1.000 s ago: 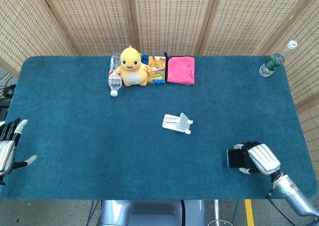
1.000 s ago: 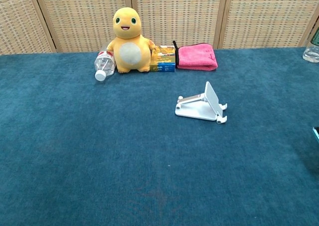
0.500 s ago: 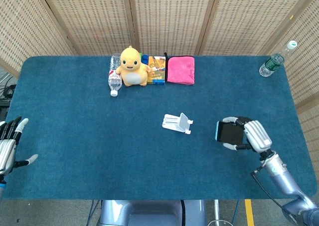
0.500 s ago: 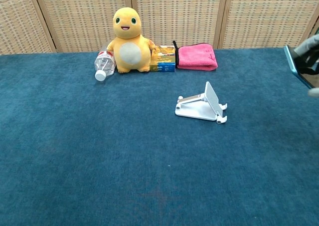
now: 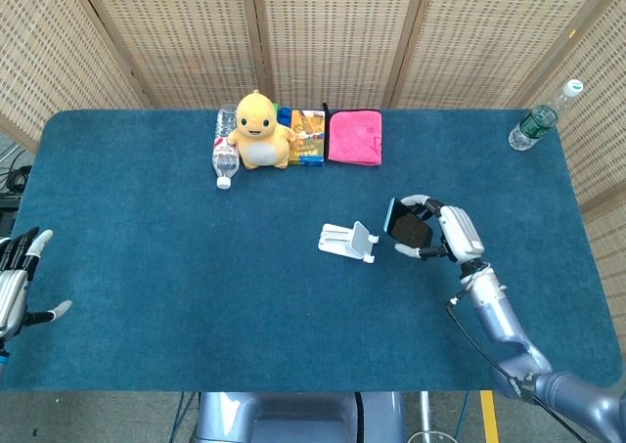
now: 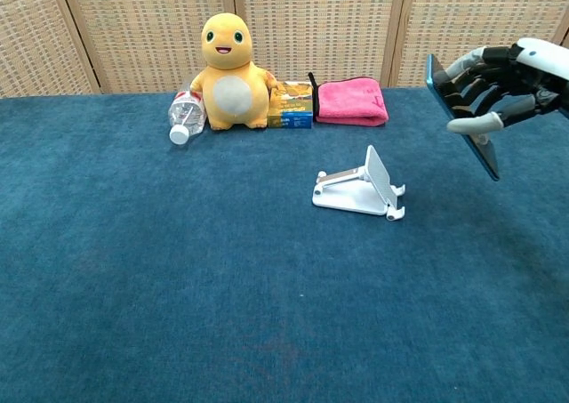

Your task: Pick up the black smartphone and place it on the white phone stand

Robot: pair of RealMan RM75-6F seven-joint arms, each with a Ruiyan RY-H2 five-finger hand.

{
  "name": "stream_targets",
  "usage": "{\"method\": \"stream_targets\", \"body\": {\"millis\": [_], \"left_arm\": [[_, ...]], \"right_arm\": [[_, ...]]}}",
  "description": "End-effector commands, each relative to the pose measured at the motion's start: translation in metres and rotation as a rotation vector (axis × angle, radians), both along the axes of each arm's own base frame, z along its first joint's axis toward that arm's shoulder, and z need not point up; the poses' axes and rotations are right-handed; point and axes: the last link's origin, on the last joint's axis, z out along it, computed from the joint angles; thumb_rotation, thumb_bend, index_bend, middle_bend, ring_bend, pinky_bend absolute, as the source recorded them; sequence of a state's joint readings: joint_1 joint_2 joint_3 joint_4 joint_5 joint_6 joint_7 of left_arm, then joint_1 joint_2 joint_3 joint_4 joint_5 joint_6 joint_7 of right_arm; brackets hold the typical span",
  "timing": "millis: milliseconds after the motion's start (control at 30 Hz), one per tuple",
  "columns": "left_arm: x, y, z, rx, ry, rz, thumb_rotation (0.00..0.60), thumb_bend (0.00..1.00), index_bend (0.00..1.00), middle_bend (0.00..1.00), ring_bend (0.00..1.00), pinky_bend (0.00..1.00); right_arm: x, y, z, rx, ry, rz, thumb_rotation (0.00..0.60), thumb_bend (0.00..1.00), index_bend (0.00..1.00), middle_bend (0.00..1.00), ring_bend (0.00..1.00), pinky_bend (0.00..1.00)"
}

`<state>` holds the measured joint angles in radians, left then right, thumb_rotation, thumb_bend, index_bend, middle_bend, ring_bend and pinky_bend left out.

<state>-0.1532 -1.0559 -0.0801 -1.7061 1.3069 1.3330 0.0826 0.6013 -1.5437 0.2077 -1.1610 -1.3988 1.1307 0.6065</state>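
Note:
My right hand (image 5: 445,230) (image 6: 507,78) holds the black smartphone (image 5: 406,223) (image 6: 462,127) in the air, tilted on edge, its screen facing the palm. It hangs just right of the white phone stand (image 5: 348,241) (image 6: 360,187), which sits folded open near the table's middle with nothing on it. My left hand (image 5: 18,282) hovers over the table's left edge, fingers apart and holding nothing; the chest view does not show it.
Along the far edge stand a yellow plush toy (image 5: 258,130) (image 6: 225,61), a lying water bottle (image 5: 224,150) (image 6: 185,116), a small colourful box (image 5: 307,136) (image 6: 291,104) and a pink cloth (image 5: 354,136) (image 6: 350,100). Another bottle (image 5: 541,116) stands at the far right corner.
My right hand has lifted the smartphone from the front right of the table and carried it left and away from me, up beside the stand. The left hand has stayed put.

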Motion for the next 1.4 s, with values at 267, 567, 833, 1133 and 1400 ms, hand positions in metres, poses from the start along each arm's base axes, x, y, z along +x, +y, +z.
{"method": "stream_targets", "body": {"millis": [267,567,833,1133,1400], "left_arm": [[-0.005,0.005,0.001,-0.015,-0.010,0.017,0.600,0.00,0.00,0.00,0.00,0.00],[-0.007,0.008,0.003,-0.014,-0.019,0.030,0.600,0.00,0.00,0.00,0.00,0.00],[-0.009,0.010,0.003,-0.017,-0.019,0.039,0.600,0.00,0.00,0.00,0.00,0.00],[-0.010,0.011,0.003,-0.014,-0.018,0.044,0.600,0.00,0.00,0.00,0.00,0.00],[-0.011,0.012,0.004,-0.010,-0.022,0.049,0.600,0.00,0.00,0.00,0.00,0.00]], "right_arm": [[0.040,-0.023,-0.031,0.019,-0.165,-0.093,0.600,0.54,0.42,0.48,0.39,0.45],[0.055,-0.025,-0.056,0.032,-0.222,-0.098,0.600,0.55,0.42,0.48,0.39,0.45],[0.058,-0.025,-0.066,0.004,-0.247,-0.081,0.600,0.57,0.42,0.48,0.39,0.45],[0.069,-0.017,-0.086,0.009,-0.233,-0.036,0.600,0.57,0.42,0.48,0.39,0.45],[0.074,-0.014,-0.102,0.021,-0.208,0.000,0.600,0.57,0.42,0.48,0.39,0.45]]}}
